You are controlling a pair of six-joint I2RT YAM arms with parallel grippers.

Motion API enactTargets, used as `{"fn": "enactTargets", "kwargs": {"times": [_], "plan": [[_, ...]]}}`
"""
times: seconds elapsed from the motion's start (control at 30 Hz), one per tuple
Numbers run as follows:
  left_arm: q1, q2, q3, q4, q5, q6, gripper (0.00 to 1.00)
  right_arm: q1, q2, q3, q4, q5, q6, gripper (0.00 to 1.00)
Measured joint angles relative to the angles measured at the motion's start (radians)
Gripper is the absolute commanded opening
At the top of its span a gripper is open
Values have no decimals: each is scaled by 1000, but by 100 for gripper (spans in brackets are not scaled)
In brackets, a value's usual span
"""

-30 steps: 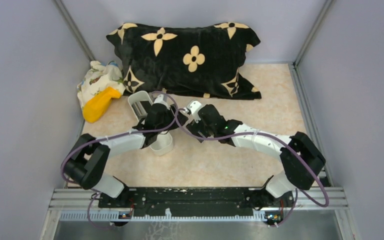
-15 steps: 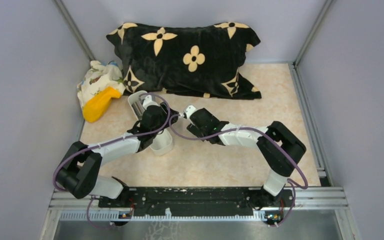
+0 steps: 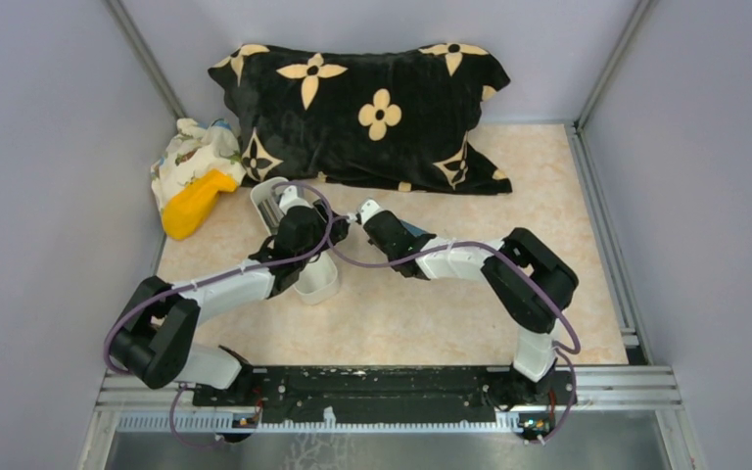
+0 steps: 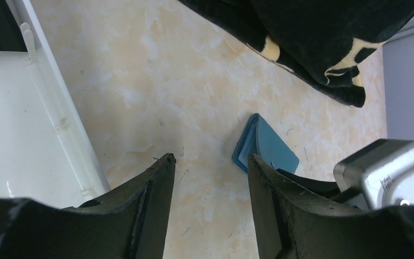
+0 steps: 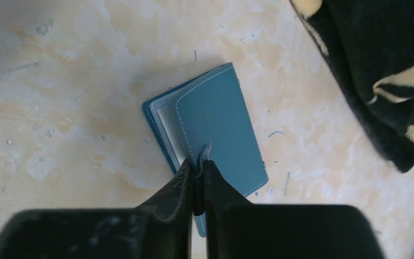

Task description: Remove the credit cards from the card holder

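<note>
The workspace is enclosed by plain lavender-grey walls at the left, back and right of the frame. Aluminium posts are seen running diagonally in the upper corners. The floor of the cell is formed by a beige, marbled tabletop, evenly lit, with soft shadows. A black pillow with cream flower shapes is laid along the back edge. A patterned cloth and a yellow object are bunched at the upper left. A black rail is fixed across the bottom.

card holder insides hidden, near end behind fingers
</note>
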Motion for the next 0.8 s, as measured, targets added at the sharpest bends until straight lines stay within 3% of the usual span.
{"fn": "enactTargets", "kwargs": {"times": [0.33,0.8], "plan": [[0,-20,-6,3,0,19,58,-59,-8,50,-70,-41,132,0],[0,-18,-6,16,36,26,58,-185,-84,247,-417,-348,415,0]]}}
